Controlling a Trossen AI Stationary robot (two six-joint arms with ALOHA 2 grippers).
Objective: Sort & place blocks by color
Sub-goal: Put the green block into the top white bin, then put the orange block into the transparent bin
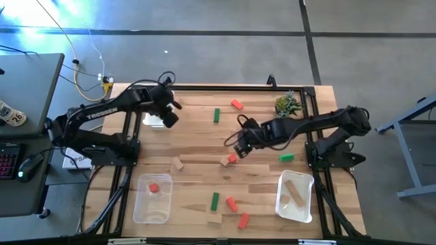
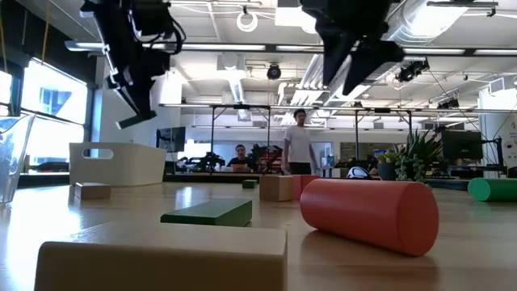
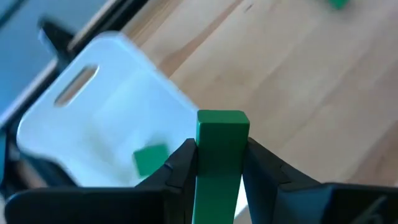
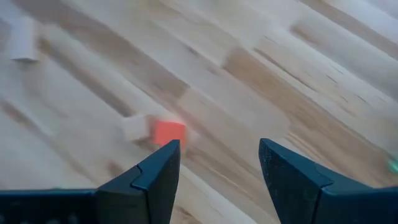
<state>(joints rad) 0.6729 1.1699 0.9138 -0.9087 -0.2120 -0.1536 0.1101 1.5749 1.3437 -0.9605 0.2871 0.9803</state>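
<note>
"TROSSEN" reads in white on the left arm [image 1: 95, 113]. Left tool [image 3: 219, 163] grips a green block [image 3: 219, 155] above the white tray [image 1: 152, 120], where another green block [image 3: 151, 159] lies. Right tool [image 4: 217, 163], fingers wide apart and empty, hovers mid-desk above a red block [image 4: 169, 132] touching a tan block [image 4: 134, 127]. Plant [image 1: 287, 104] stands near the desk's [image 1: 204, 136] far right corner.

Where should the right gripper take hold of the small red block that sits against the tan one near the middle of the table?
Come straight down on the small red block, fingers on its two free sides. The tan block touches one side, so a closing finger there would hit it. The right gripper is open above it; the left gripper holds a green block over the white tray.
</note>
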